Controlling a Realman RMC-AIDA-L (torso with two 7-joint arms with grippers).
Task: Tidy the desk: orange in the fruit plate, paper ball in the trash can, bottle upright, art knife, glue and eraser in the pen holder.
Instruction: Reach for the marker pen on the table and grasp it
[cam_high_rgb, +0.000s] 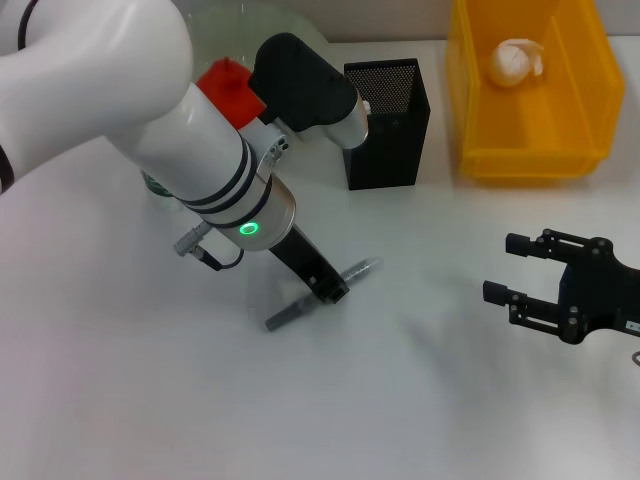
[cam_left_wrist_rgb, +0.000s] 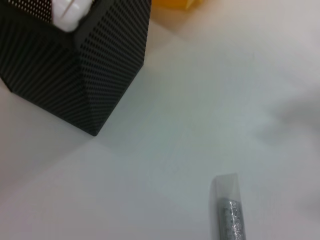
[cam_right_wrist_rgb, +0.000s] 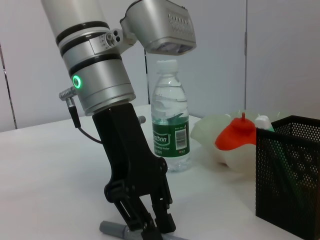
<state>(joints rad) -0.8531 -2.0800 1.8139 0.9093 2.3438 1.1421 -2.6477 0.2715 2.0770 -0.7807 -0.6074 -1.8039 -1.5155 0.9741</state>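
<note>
A thin grey stick with a clear cap lies on the white table; I cannot tell whether it is the art knife or the glue. My left gripper is down on its middle, fingers part open over it. The black mesh pen holder holds a white item. The orange sits in the pale fruit plate. In the yellow trash can lies the paper ball. The bottle stands upright. My right gripper hovers open at the right.
The left arm covers most of the bottle and the fruit plate in the head view. The pen holder stands just behind the grey stick, with the trash can to its right. Bare table lies between the two grippers and toward the front edge.
</note>
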